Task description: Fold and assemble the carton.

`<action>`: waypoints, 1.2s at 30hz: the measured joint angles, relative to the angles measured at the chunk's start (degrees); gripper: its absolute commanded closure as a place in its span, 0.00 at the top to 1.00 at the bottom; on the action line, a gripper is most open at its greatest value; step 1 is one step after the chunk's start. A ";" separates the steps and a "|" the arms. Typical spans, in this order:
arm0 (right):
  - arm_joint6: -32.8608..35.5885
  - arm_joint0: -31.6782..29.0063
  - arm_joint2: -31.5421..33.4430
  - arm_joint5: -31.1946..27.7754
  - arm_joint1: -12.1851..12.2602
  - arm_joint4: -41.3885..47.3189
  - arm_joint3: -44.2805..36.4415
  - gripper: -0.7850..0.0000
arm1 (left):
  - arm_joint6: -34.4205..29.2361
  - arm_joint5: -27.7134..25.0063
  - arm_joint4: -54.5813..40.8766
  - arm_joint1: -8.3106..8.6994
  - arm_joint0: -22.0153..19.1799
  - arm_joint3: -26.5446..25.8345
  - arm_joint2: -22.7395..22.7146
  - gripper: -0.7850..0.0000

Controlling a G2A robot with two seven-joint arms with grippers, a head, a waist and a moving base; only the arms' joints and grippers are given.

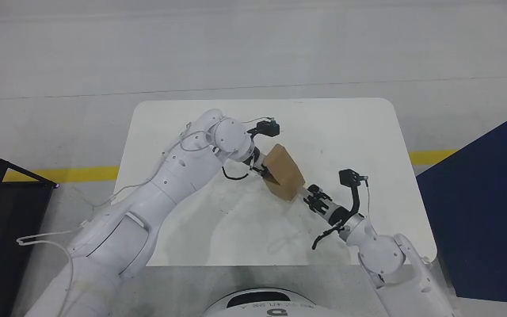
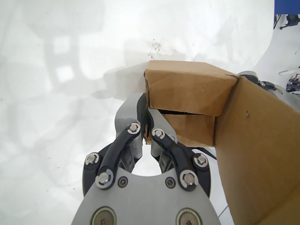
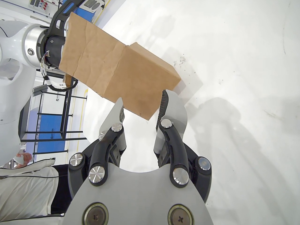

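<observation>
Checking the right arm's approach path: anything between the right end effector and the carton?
Nothing visible. The right end effector is open, and a corner of the carton sits right at its mouth. The left end effector is shut on a flap edge on the carton's opposite side, off that path.
</observation>
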 measured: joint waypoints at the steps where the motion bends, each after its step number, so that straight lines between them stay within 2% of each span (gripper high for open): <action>1: -0.46 -0.18 0.10 -0.33 -0.01 0.27 -0.20 0.45 | 0.07 0.24 0.08 0.06 0.08 -0.20 -0.14 0.00; 6: -2.77 -1.69 0.60 -2.79 -0.05 1.70 -1.60 0.48 | 1.19 0.85 -1.23 0.53 1.11 -1.42 -1.82 0.00; 15: -3.00 -2.27 0.40 -4.01 0.01 1.56 -1.55 0.48 | 1.95 -2.73 -6.65 2.49 4.31 -4.42 -7.69 0.00; 19: -4.38 -2.41 0.42 -5.65 -0.04 2.38 -1.86 0.49 | 0.18 0.56 -3.63 3.24 4.96 -6.49 -7.93 0.00; 20: -4.89 -2.54 0.51 -6.20 -0.05 2.39 -1.99 0.53 | -0.16 1.47 -2.97 3.30 5.03 -7.00 -7.78 0.00; 21: -5.48 -2.68 0.61 -6.73 -0.04 1.96 -2.13 0.71 | -0.42 2.22 -2.52 3.34 5.11 -7.46 -7.64 0.00; 22: -6.33 -2.93 0.58 -7.34 -0.02 0.56 -2.35 0.83 | -0.68 3.02 -2.15 3.36 5.17 -7.96 -7.48 0.00; 24: -7.07 -3.48 -0.37 -8.21 -0.01 -2.20 -2.68 0.99 | -1.20 4.55 -1.14 3.36 4.97 -8.62 -7.05 0.00; 30: -9.16 -3.34 -3.71 -7.58 -0.13 -11.01 -3.06 1.00 | -2.58 8.25 1.22 3.00 3.83 -10.57 -5.41 0.00; 36: -14.83 -1.29 -8.05 -2.42 -0.71 -21.61 -2.38 0.95 | -3.29 10.00 2.79 2.47 2.97 -11.37 -3.63 0.00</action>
